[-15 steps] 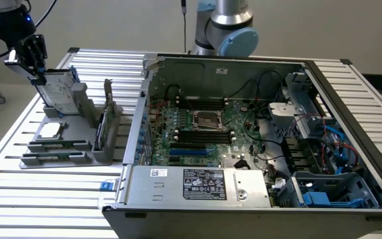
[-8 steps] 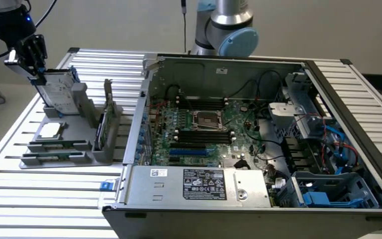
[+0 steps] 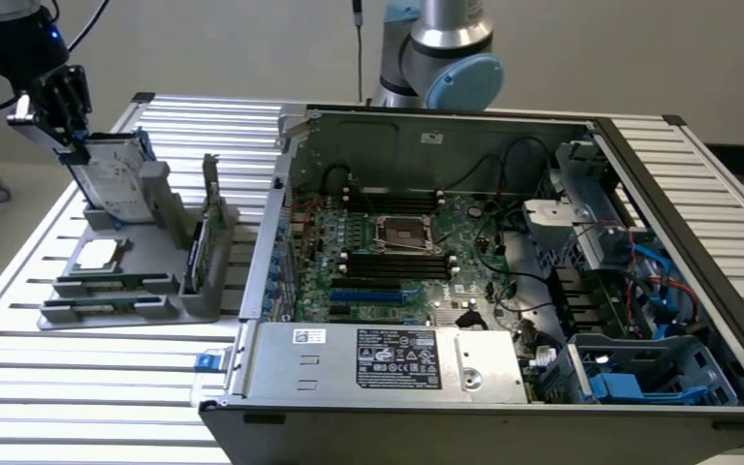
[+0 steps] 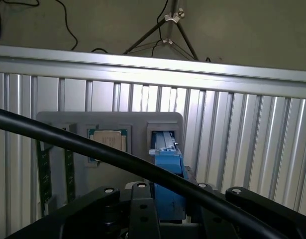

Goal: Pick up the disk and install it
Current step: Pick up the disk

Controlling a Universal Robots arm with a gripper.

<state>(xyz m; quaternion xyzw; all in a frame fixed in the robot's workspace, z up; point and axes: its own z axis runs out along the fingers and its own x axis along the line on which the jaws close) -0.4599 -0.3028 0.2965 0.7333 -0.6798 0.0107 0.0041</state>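
The slatted aluminium table (image 3: 36, 387) carries an open black computer case (image 3: 449, 145) and, toward the exterior view's left, a grey plastic parts holder (image 3: 127, 291). The silver-grey, blue-railed disk (image 3: 111, 184) stands on end in the holder's slot, its long axis near vertical and its top leaning slightly left. The end effector (image 3: 59, 126) sits directly over that top edge; it clamps the disk.
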